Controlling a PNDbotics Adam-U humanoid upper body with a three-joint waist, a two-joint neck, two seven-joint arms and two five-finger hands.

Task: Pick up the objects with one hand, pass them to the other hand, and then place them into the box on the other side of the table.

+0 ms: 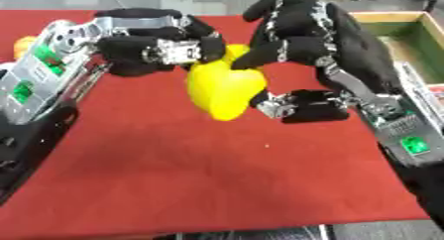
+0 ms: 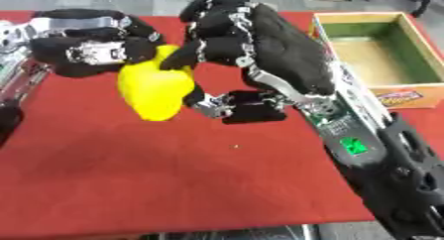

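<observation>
The yellow object (image 1: pixel 224 90) hung above the red bench (image 1: pixel 217 174), caught between both hands. The left hand (image 1: pixel 160 48) curled its fingers over the object's upper left side, and the right hand (image 2: pixel 251 50) closed around its right side, thumb beneath and fingers above. The wooden box (image 2: pixel 381 55) stood just beyond the right hand, on that hand's outer side.

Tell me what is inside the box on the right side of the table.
The box shows a bare tan floor and green inner walls; nothing lies in the visible part. The right hand covers its near left corner, so that spot stays unknown.
</observation>
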